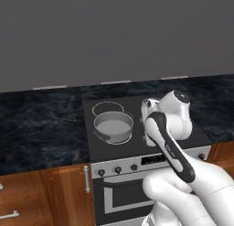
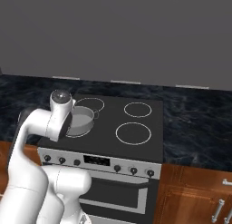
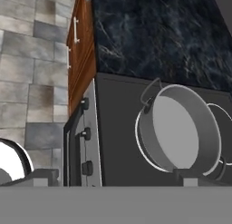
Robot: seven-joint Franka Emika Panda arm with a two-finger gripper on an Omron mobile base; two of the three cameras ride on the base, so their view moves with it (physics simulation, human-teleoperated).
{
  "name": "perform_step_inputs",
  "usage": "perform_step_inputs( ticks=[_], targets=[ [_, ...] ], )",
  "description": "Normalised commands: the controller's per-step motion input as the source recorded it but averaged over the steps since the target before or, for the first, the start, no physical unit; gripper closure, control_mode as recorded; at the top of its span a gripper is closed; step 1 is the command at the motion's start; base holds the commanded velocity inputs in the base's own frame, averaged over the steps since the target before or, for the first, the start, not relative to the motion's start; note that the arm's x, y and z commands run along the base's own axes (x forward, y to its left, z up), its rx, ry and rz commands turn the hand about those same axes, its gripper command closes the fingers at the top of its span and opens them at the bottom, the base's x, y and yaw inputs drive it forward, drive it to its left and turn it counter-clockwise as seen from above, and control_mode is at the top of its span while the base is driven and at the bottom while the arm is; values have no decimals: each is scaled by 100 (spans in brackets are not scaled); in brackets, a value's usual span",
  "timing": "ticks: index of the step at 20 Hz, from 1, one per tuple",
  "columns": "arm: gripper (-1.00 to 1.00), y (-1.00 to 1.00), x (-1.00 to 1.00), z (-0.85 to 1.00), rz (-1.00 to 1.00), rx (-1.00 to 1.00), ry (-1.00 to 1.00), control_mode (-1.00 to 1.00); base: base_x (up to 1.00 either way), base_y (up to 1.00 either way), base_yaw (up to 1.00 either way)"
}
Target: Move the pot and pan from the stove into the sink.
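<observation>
Hovering with jaws wide apart over the stove (image 1: 137, 149), near its front left corner, lining up above the pot (image 1: 113, 126) sitting there on a burner ring, probably preparing a rim grasp.

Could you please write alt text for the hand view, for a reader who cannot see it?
A grey pot sits empty on the black stove, seen tilted from the open gripper above. Dark knobs line the stove's front, beside a marbled counter and wooden cabinets.

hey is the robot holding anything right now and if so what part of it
Nothing is held. In the hand view the gripper is open, its tips apart in front of the pot, which sits on the stove.
</observation>
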Motion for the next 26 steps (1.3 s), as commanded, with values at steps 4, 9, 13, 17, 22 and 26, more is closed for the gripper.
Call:
perform_step_inputs(
  ticks=[4,9,13,17,22,26],
  targets=[
    [-100,10,39,-17,1,-5,0,-100,0,0,0],
    [-100,10,48,-20,1,-5,0,-100,0,0,0],
    [-100,11,47,-25,2,-6,1,-100,0,0,0],
    [-100,14,50,-31,4,-8,6,-100,0,0,0],
    [-100,17,53,-36,5,-10,8,-100,0,0,0],
    [-100,17,56,-34,5,-10,9,-100,0,0,0]
  ],
)
